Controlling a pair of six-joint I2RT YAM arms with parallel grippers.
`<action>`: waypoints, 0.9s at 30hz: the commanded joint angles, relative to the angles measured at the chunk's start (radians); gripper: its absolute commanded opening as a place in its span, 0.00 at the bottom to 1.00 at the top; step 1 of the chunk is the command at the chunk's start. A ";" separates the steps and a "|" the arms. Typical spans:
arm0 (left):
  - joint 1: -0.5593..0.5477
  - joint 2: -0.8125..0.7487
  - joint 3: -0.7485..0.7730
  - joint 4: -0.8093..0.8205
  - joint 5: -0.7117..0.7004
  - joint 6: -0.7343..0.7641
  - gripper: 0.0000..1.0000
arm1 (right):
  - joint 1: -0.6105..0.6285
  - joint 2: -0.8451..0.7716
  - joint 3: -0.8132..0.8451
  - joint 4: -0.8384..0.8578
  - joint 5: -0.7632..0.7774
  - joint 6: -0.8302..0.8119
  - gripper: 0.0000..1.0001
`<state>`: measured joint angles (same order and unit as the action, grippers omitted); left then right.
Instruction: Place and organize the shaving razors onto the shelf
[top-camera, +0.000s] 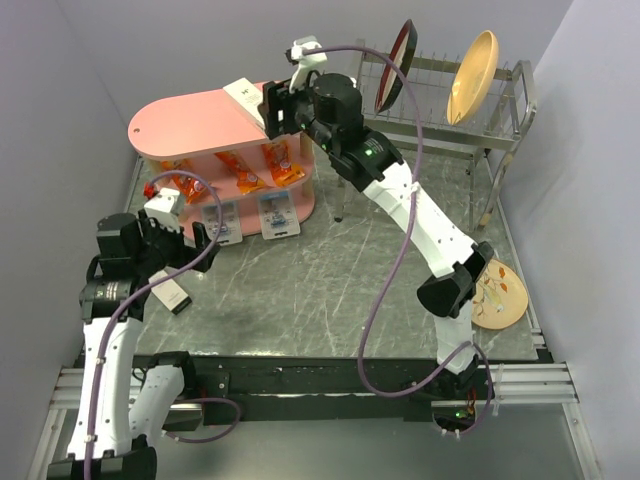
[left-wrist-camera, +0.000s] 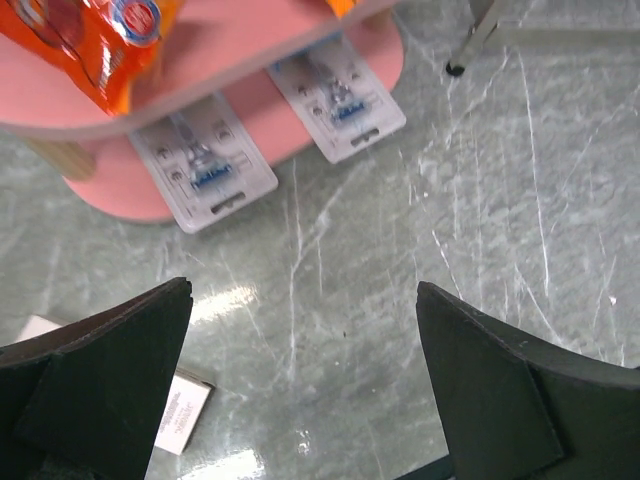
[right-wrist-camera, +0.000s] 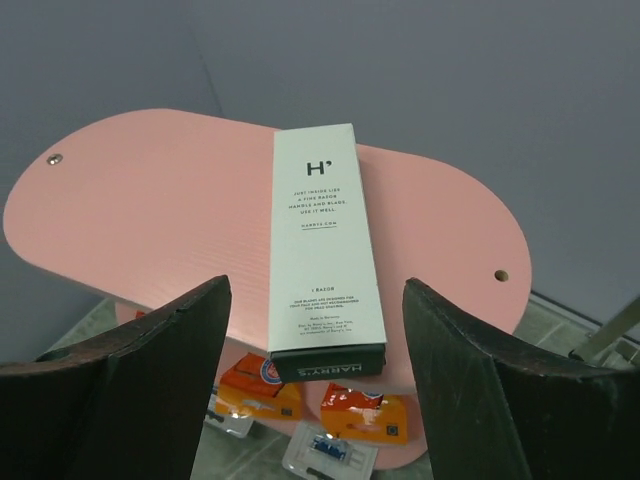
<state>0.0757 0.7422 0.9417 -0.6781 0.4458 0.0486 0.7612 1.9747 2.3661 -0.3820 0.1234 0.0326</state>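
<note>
Jaws of the right gripper (right-wrist-camera: 315, 285) stood wide astride the white box (right-wrist-camera: 325, 230) on the top board of the shelf (right-wrist-camera: 150, 200), so a straight lift looked safest, while the left gripper (left-wrist-camera: 302, 288) gaped empty near the shaving razors (left-wrist-camera: 205, 165) on the bottom board.

Ahead of my left gripper (left-wrist-camera: 302, 290), the far ends of both shaving razors (left-wrist-camera: 205, 165) are tucked under the middle board of the shelf (left-wrist-camera: 50, 100), and their print is too small to read. Above them, an orange snack packet (left-wrist-camera: 100, 40) is cut by the top edge. A small white carton (left-wrist-camera: 182, 410) lies half hidden behind my left finger. Below my right gripper (right-wrist-camera: 316, 285), the top board hides most of the lower tiers. One of the shaving razors is clipped by the bottom edge there, and I cannot tell which. Overhead, my right wrist covers part of the tall white box (top-camera: 240, 94).
</note>
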 joint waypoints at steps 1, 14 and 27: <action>0.006 -0.017 0.065 -0.041 -0.036 -0.010 1.00 | -0.014 -0.056 -0.031 0.035 0.063 0.018 0.66; 0.016 -0.038 0.080 -0.100 -0.159 0.010 0.99 | -0.066 -0.014 -0.042 0.045 0.131 -0.017 0.24; 0.038 -0.030 0.121 -0.104 -0.235 0.007 0.99 | -0.051 0.018 -0.065 -0.001 0.088 -0.013 0.26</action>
<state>0.0990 0.7120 1.0027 -0.7910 0.2703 0.0452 0.6991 1.9961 2.3135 -0.3901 0.2192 0.0277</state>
